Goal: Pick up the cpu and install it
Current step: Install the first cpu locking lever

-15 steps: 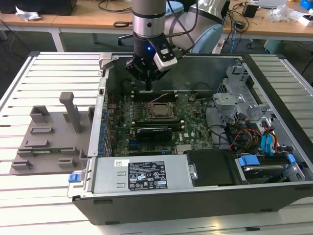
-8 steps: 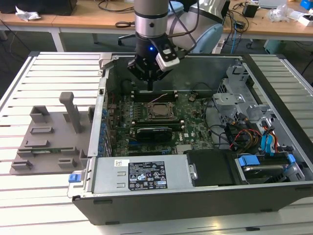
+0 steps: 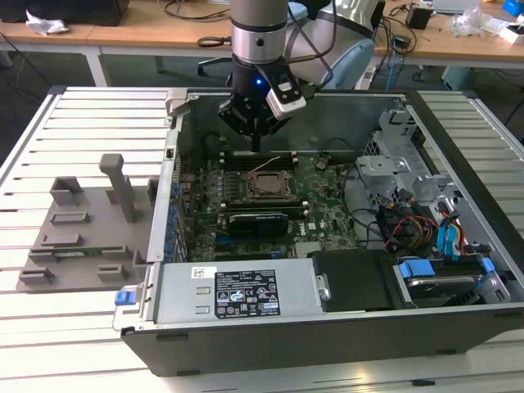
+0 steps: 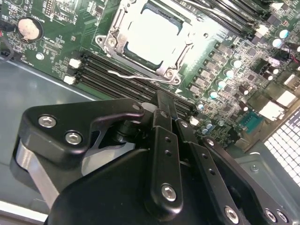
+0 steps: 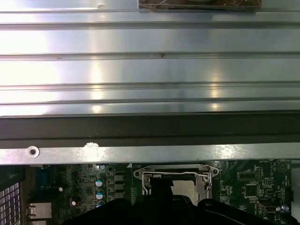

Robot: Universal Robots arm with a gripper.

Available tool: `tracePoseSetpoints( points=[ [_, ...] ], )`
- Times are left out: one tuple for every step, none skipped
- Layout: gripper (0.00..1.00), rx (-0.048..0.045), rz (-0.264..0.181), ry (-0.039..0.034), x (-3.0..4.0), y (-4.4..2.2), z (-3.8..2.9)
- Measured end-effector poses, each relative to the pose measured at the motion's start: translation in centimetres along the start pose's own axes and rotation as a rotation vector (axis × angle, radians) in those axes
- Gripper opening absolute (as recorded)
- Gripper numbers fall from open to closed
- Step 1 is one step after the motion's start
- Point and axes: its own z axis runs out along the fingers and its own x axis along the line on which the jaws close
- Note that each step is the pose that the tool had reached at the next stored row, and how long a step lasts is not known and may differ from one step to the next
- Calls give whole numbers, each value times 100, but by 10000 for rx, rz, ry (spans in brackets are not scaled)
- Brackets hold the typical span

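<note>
The cpu (image 3: 266, 185) lies flat in the motherboard socket inside the open computer case, its silvery top framed by the metal socket bracket. It also shows in the second wrist view, as the cpu (image 4: 151, 33), and partly in the first wrist view, as the cpu (image 5: 183, 187). My gripper (image 3: 256, 145) hangs above the board just behind the socket, over the memory slots. Its black fingers (image 4: 162, 108) are drawn together with nothing between them.
A grey fixture (image 3: 82, 229) with blocks and a post lies on the slatted table at the exterior view's left. The case wall (image 3: 168, 205) rings the board. A power supply (image 3: 237, 291) sits in front, and a drive cage with cables (image 3: 409, 221) is on the right.
</note>
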Motion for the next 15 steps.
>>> tracePoseSetpoints(
  points=[
    [11, -1, 1, 4, -19, 1, 3],
    [11, 0, -1, 6, -30, 1, 6],
    [11, -1, 0, 9, -40, 1, 13],
    [11, 0, -5, 23, -47, 1, 26],
    [11, 0, -10, 38, -50, 2, 42],
    [11, 0, -18, 56, -51, 2, 64],
    [11, 0, -19, 65, -50, 2, 79],
    [11, 2, -23, 74, -49, 2, 96],
    [11, 2, -26, 79, -49, 2, 106],
    [11, 1, -30, 84, -49, 2, 122],
    [11, 1, -31, 88, -49, 3, 133],
    [11, 1, -33, 94, -49, 3, 148],
    [11, 0, -36, 101, -49, 3, 165],
    [11, 1, -38, 108, -48, 3, 182],
    [11, 1, -41, 118, -47, 4, 208]
  ],
)
